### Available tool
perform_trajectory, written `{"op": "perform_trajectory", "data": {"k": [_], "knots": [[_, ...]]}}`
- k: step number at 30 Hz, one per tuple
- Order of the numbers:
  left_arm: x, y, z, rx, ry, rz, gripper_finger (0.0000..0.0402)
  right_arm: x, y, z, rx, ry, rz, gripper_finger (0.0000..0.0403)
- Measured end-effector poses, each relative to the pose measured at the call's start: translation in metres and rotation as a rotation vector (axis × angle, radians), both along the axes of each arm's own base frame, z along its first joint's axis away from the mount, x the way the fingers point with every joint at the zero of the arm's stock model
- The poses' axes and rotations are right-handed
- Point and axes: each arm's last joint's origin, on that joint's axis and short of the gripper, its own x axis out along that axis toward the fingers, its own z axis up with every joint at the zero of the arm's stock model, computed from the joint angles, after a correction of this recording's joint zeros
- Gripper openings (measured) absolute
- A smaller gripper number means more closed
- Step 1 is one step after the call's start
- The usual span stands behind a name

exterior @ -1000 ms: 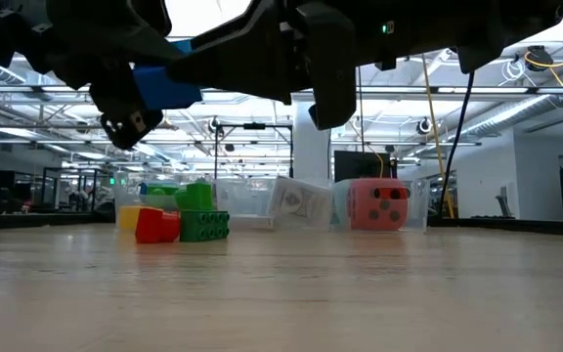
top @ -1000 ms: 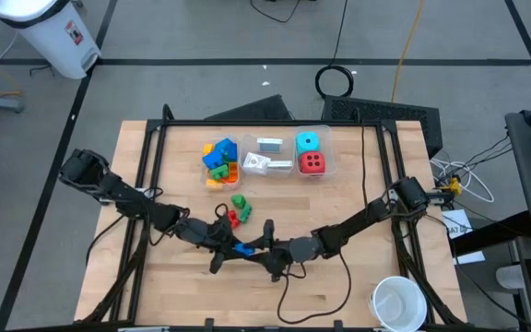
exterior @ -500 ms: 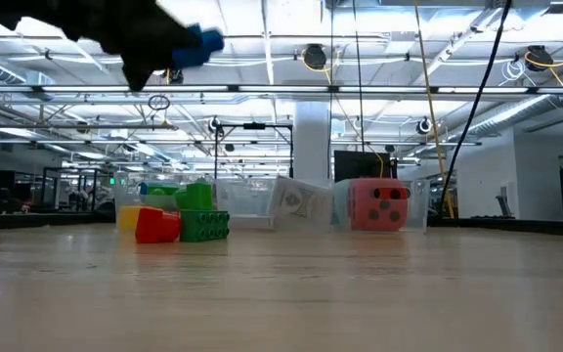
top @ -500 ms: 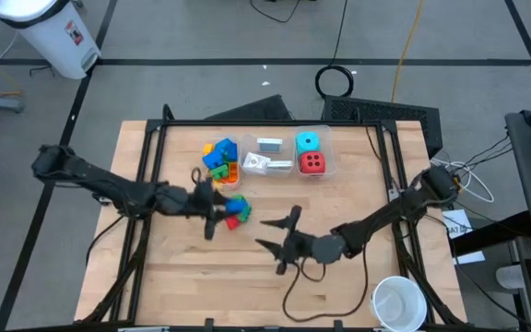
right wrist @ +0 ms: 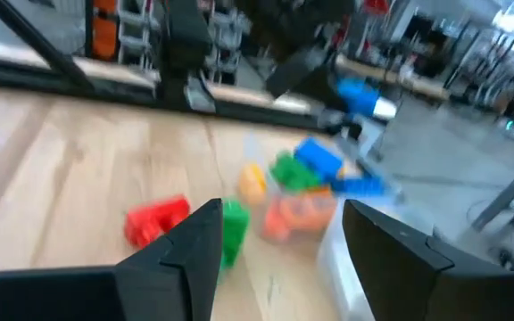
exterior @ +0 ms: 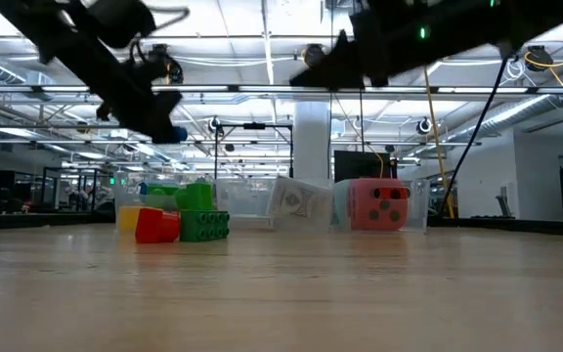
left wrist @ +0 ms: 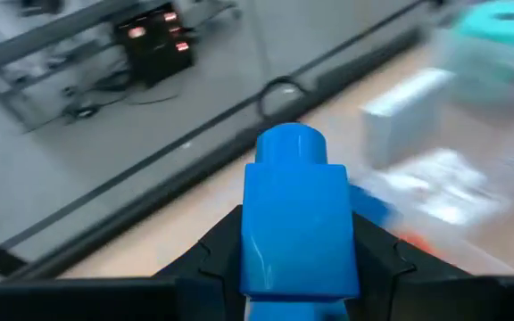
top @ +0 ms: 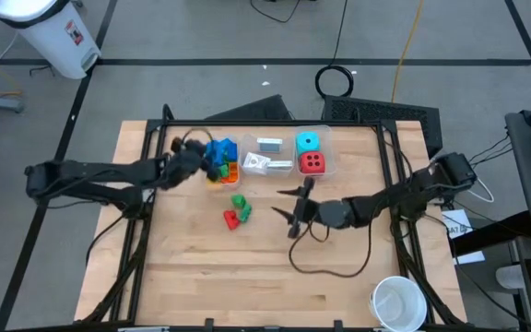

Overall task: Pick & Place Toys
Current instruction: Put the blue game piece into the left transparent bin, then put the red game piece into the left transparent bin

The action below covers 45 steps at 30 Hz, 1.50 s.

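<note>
- Desk [top: 182, 286] of pale wood carries everything.
- Left pincer [top: 194, 159] pinches a blue brick [left wrist: 299, 218], raised beside the brick-filled bin [top: 221, 159].
- Right pincer [top: 293, 205], fingers spread and empty, hovers mid-desk.
- Green brick [top: 239, 203] and red brick [top: 231, 219] lie loose together.

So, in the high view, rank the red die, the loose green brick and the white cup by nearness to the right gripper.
1. Red die, just beyond the right gripper, in its bin.
2. Green brick, out toward the left arm's side.
3. White cup, at the table's near right corner.
</note>
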Motion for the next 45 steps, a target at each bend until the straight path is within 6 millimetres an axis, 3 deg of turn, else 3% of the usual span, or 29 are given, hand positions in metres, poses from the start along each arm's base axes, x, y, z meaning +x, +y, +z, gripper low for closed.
{"op": "perform_trajectory", "data": {"k": [7,14,16,21,23,25,30,35,41,45], "knots": [[-0.006,0.06,-0.029,-0.173,0.068,0.063,0.0129,-0.006,-0.027,-0.018,0.063,0.019,0.038,0.02],[-0.008,0.085,-0.047,-0.226,0.079,0.097,0.013,-0.005,-0.03,-0.018,0.066,0.014,0.034,0.0198],[-0.008,0.085,-0.047,-0.207,0.103,0.076,0.0166,-0.005,-0.03,-0.017,0.07,-0.002,0.034,0.02],[-0.008,0.08,-0.039,-0.194,0.094,0.014,0.0327,-0.004,-0.031,-0.015,0.127,-0.038,0.052,0.0213],[-0.009,0.076,-0.032,-0.191,0.065,0.009,0.0374,-0.004,-0.031,-0.014,0.134,-0.044,0.073,0.0218],[-0.012,0.07,-0.024,-0.185,0.044,-0.002,0.0385,-0.004,-0.031,-0.015,0.135,-0.041,0.081,0.0221],[-0.019,0.045,0.001,-0.173,-0.053,-0.108,0.0335,-0.004,-0.028,-0.013,0.14,-0.053,0.105,0.0224],[-0.017,0.008,0.018,-0.257,-0.172,-0.384,0.0298,-0.004,-0.024,-0.012,0.138,-0.066,0.121,0.0224],[-0.005,-0.043,0.012,-0.326,-0.123,-0.743,0.0281,-0.005,-0.02,-0.012,0.139,-0.064,0.135,0.0222],[-0.002,-0.071,-0.016,-0.36,0.035,-0.89,0.0282,-0.005,-0.014,-0.011,0.14,-0.077,0.152,0.0224]]}}
